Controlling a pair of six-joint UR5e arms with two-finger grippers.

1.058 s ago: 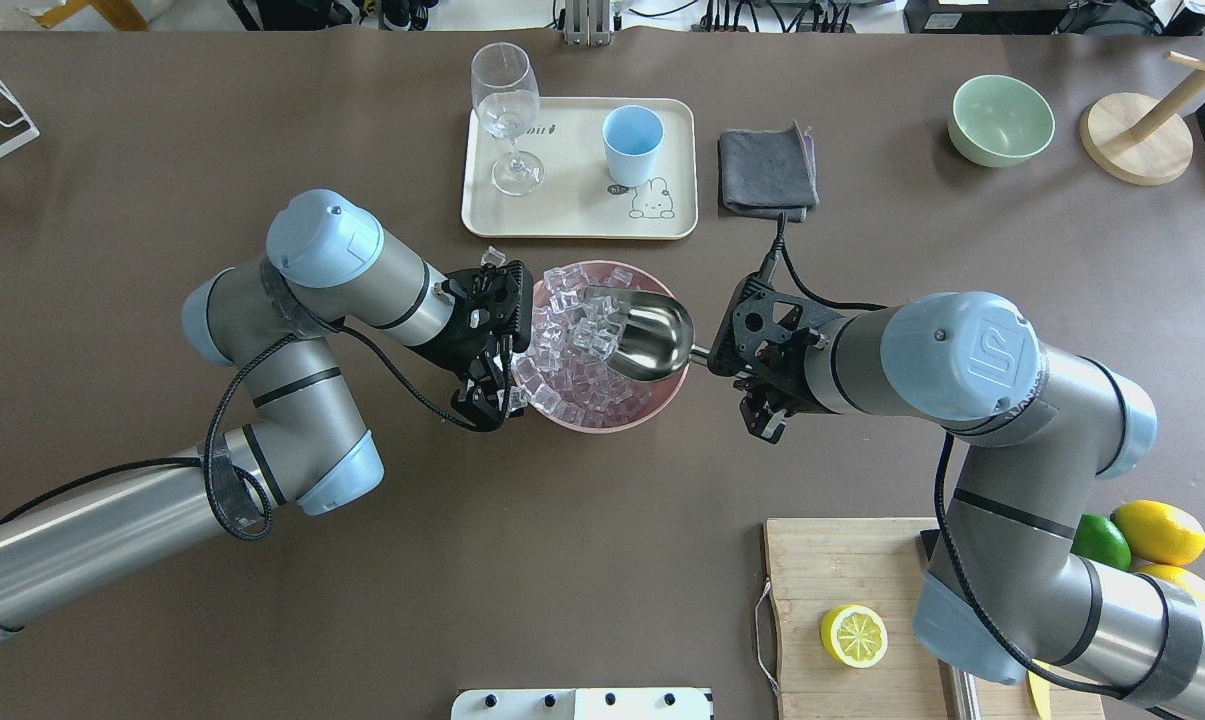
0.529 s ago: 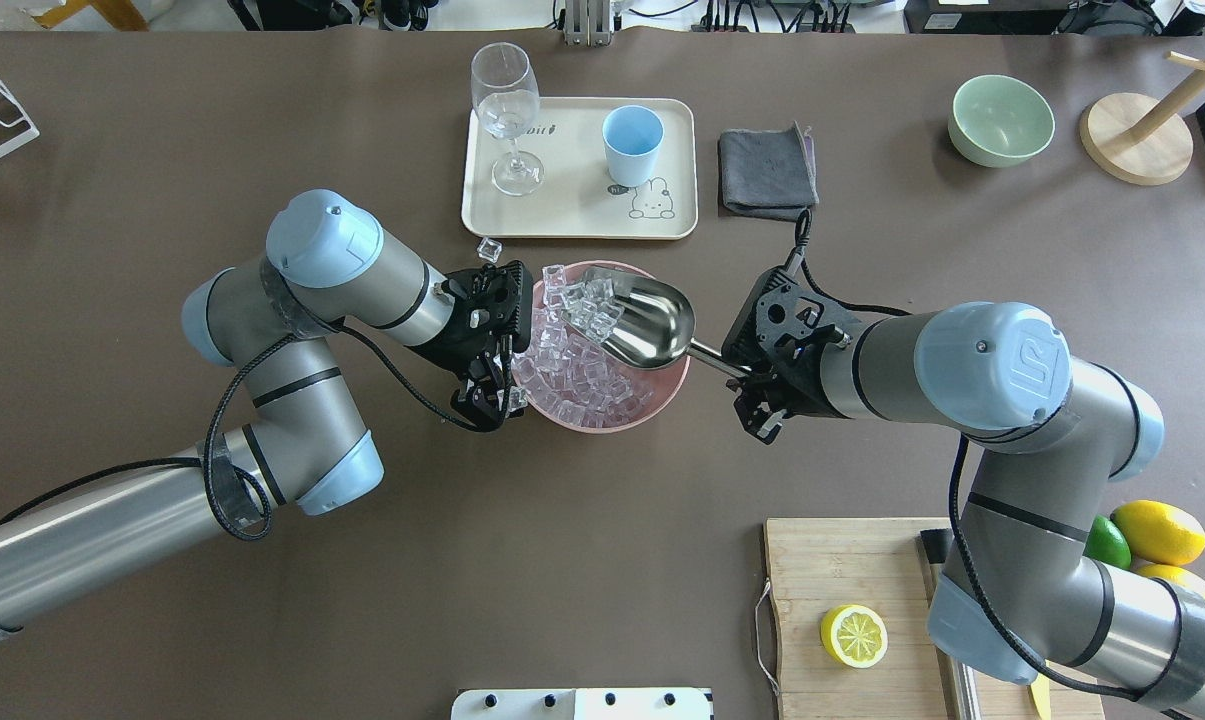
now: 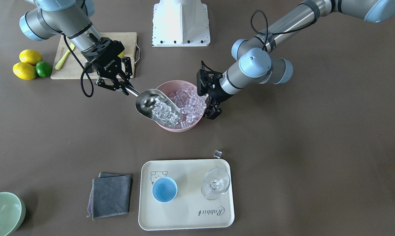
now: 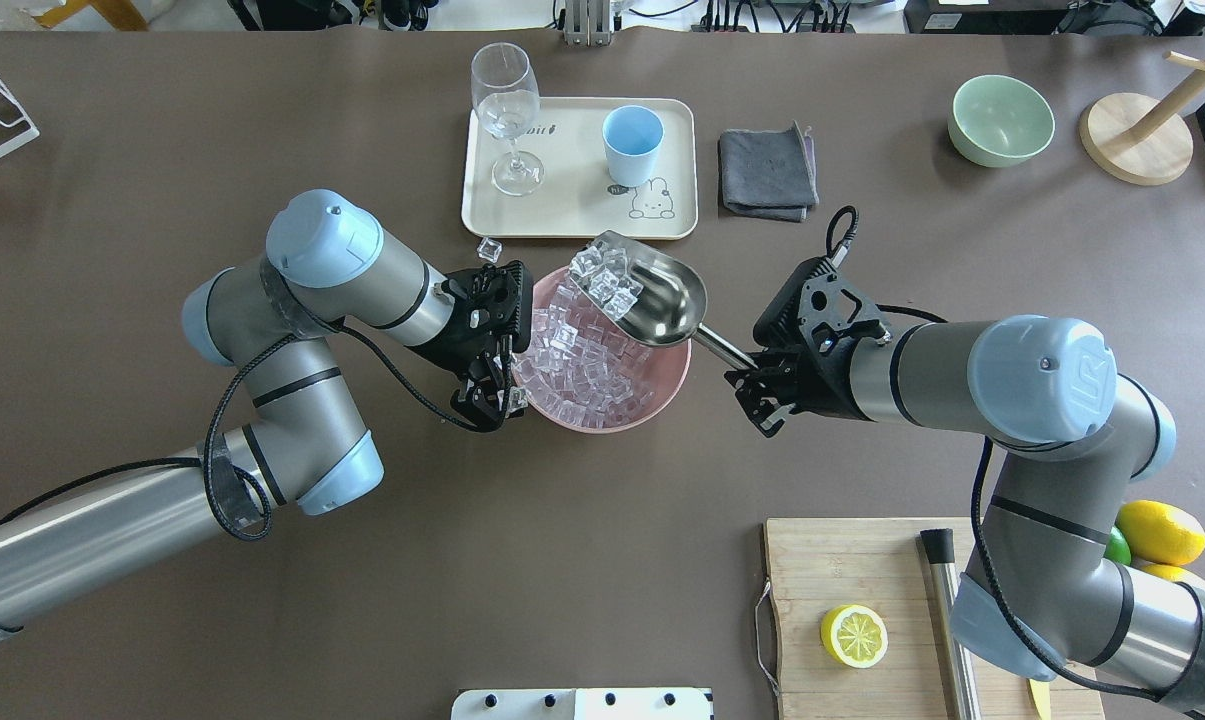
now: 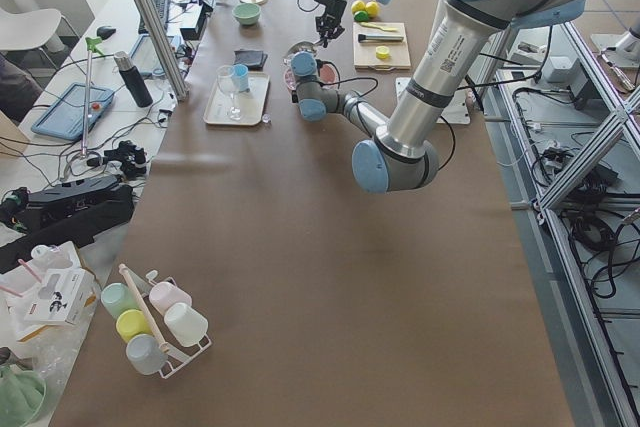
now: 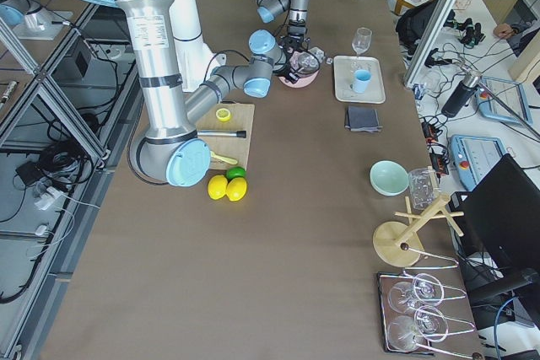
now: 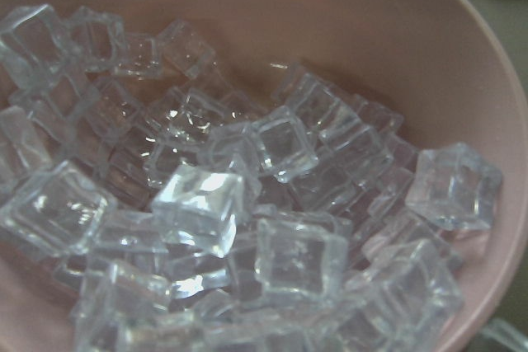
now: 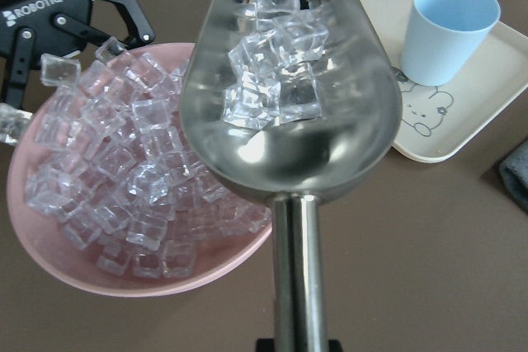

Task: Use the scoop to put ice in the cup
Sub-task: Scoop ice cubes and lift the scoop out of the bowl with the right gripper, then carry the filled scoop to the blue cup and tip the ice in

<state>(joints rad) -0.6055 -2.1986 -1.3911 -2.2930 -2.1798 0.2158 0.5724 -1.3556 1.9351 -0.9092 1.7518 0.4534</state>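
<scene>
Over the round pink bowl (image 4: 602, 425), the shiny silver metal scoop (image 4: 667, 300) has lifted clear, its handle pinched tight by the right gripper (image 4: 754, 372). The left gripper (image 4: 497, 345) is open and holds nothing. The small light-blue cup (image 4: 632, 140) on the tray now awaits the scoop's clear ice cubes (image 4: 607, 275).

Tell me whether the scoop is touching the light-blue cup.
Apart. The right wrist view shows a strip of bare tray between the scoop and the cup, which stands upright on the tray.
</scene>
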